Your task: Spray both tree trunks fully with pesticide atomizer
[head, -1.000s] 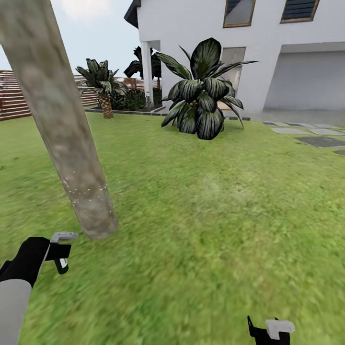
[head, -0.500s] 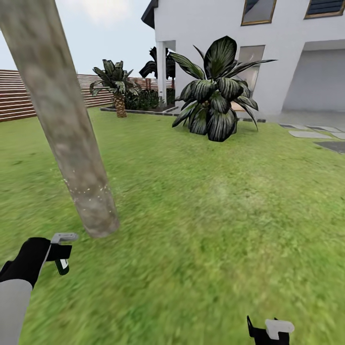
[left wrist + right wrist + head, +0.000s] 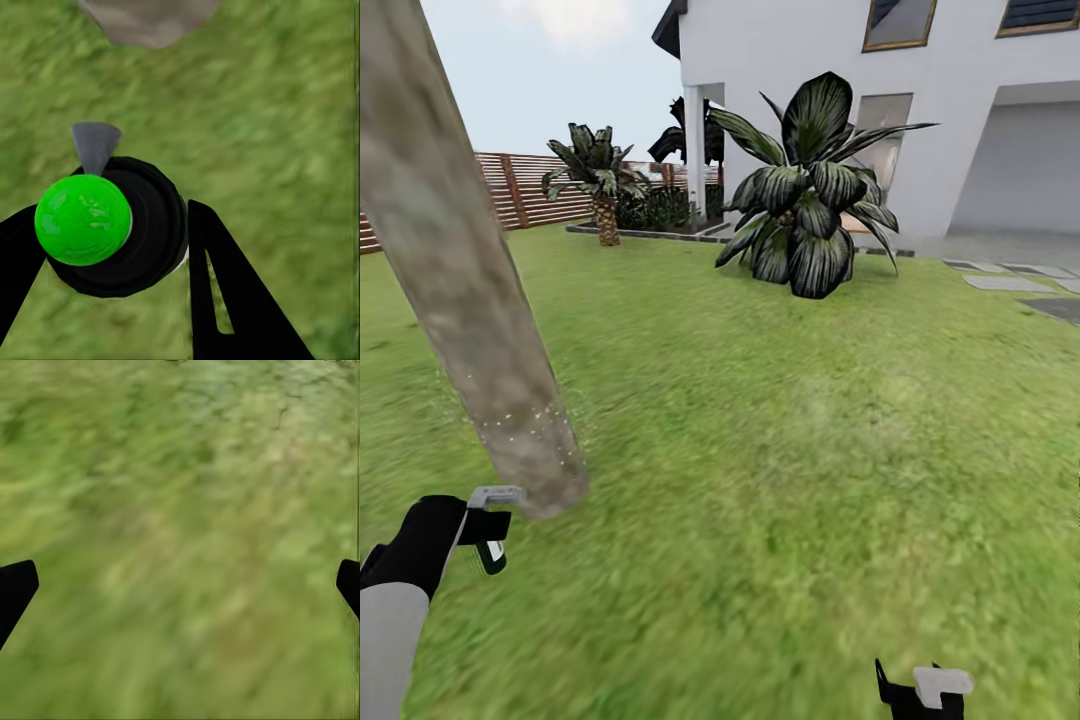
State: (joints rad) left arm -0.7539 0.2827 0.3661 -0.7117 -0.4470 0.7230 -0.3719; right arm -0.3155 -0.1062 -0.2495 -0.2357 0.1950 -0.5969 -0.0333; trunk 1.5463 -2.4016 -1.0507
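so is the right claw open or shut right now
Open. In the right wrist view the right claw has its two black fingertips at opposite edges, with only grass between them.

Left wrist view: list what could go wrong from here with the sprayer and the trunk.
1. The left tool is shut on the black atomizer with a green ball top; its grey nozzle points at the base of the thick mottled grey-brown tree trunk, so spray may miss the upper trunk.
2. In the head view the tool sits close to the trunk base; moving nearer might bump it.
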